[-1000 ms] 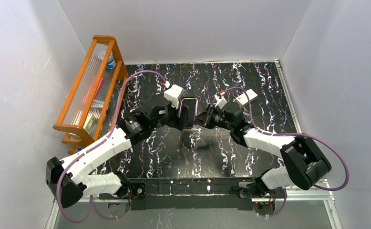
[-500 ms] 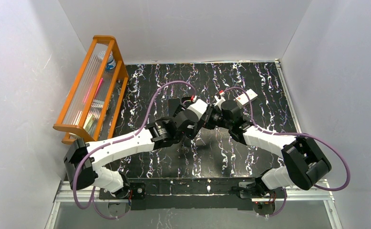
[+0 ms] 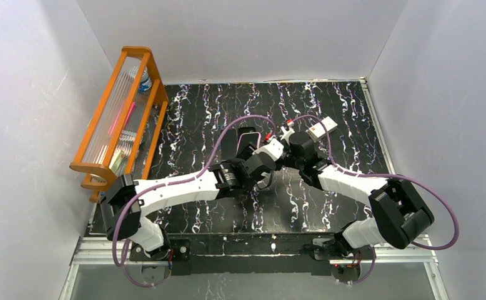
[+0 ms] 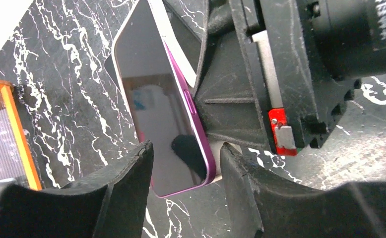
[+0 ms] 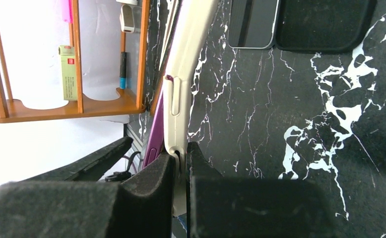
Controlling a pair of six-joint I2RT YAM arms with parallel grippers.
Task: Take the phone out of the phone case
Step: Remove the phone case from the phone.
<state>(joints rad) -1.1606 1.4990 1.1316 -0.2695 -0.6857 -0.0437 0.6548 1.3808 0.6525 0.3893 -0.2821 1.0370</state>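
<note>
Pinching the phone case (image 5: 183,74) by its thin rim, the right gripper (image 5: 181,154) is clamped fully closed. Its two blocky black fingers, matte and grainy like printed plastic, meet on the cream-coloured shell just below a moulded oblong side button. The case looks smooth and slightly rubbery, a narrow curved strip running up and away from the fingertips.

Just left of that pinch, hard against the case, runs the phone (image 4: 156,114). It is a flat slab with rounded corners, a glossy dark screen that mirrors its surroundings, and a shiny purple edge with a slim side button. On the side nearest the right gripper, the cream rim stands away from the purple frame at the far end. Whether the rest of the phone sits in the shell cannot be told.

The left gripper (image 4: 187,148) is about half open. Its fingers, the same rough black material with wedge-shaped tips, stand apart on either side of the phone's near rounded corner. They are close to both edges, but contact cannot be made out.

Under both grippers lies the table (image 4: 57,99), black with white marble veining. Beyond the right gripper, to its left, stands an orange wooden rack (image 5: 72,106) with smooth slats.
</note>
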